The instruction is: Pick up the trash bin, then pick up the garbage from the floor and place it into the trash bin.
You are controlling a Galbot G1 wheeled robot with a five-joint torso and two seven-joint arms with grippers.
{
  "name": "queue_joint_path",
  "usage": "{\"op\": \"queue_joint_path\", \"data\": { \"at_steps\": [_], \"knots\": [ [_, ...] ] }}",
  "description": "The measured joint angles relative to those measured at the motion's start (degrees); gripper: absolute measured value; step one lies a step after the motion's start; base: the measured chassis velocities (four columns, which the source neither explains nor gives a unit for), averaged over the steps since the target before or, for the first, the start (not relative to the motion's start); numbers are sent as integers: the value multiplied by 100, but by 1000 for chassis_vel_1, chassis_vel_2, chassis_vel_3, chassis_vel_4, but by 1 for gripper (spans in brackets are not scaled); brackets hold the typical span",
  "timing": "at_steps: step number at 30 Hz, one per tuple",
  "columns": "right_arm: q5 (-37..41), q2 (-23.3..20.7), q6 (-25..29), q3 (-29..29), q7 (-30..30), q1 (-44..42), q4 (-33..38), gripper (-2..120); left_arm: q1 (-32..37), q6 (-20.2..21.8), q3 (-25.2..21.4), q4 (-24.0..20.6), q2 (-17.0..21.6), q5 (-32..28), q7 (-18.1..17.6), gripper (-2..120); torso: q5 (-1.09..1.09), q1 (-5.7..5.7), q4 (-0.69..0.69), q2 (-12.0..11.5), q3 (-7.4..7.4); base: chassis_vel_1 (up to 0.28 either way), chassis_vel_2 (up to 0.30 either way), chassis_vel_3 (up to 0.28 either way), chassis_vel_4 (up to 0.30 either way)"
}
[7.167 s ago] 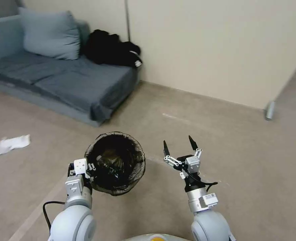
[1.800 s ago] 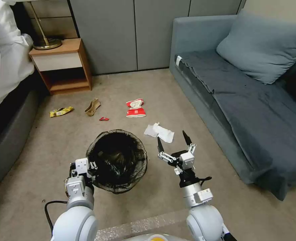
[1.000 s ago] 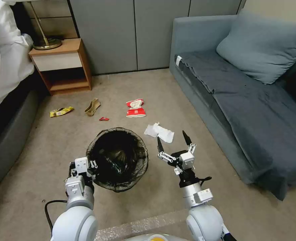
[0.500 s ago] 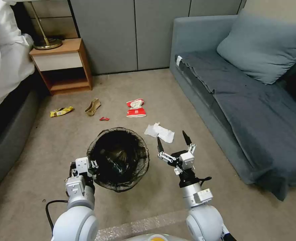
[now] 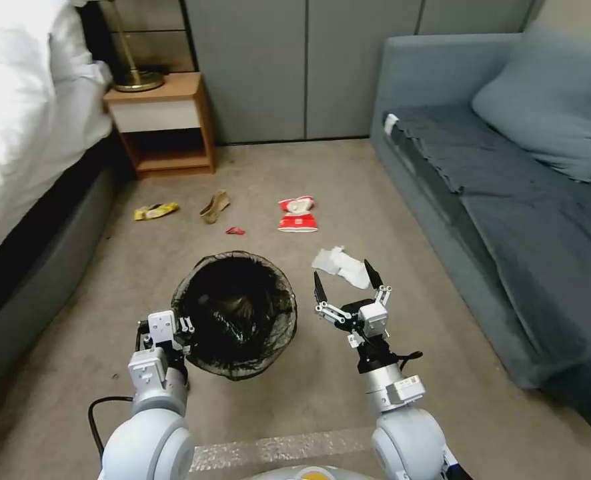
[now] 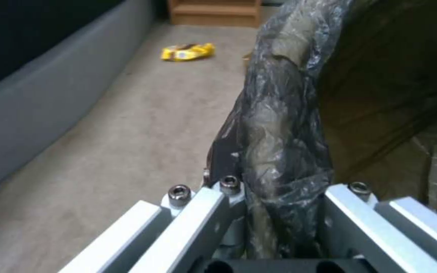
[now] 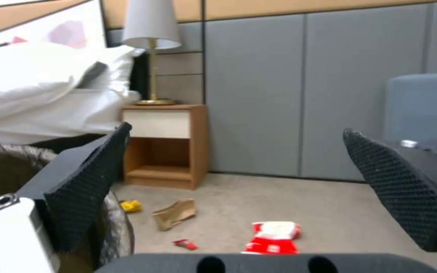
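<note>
The trash bin (image 5: 234, 313), lined with a dark bag, hangs off the floor with my left gripper (image 5: 177, 331) shut on its left rim; the left wrist view shows the bag-covered rim (image 6: 279, 132) pinched in the left gripper (image 6: 279, 204). My right gripper (image 5: 345, 283) is open and holds nothing, just short of a crumpled white tissue (image 5: 341, 265). Farther off lie crushed red-and-white cups (image 5: 298, 215), a red scrap (image 5: 235, 231), a tan paper piece (image 5: 214, 205) and a yellow wrapper (image 5: 155, 211). The right wrist view shows the open right gripper (image 7: 236, 151), the cups (image 7: 274, 237) and the tan paper (image 7: 175, 214).
A grey sofa (image 5: 509, 200) runs along the right. A bed (image 5: 22, 133) with white bedding lines the left. A wooden nightstand (image 5: 165, 123) with a lamp stands at the back left against grey wall panels. The litter lies on open carpet between them.
The whole picture has shifted right, so the camera has turned left. Both arms keep their pose, the bin still held, the right gripper still open.
</note>
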Motion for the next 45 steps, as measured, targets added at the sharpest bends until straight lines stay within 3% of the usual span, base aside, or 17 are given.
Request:
{"op": "queue_joint_path", "data": {
  "at_steps": [20, 45],
  "knots": [
    [-36, -1, -1, 6, -5, -49, 52, 100, -164, 181, -285, -230, 22, -386, -82, 0, 0, 0, 1, 0, 0, 122, 119, 122, 117],
    [-36, -30, 2, -2, -25, -51, 40, 100, -186, 169, -300, -97, -43, -327, -93, 0, 0, 0, 1, 0, 0, 125, 125, 124, 126]
  ]
}}
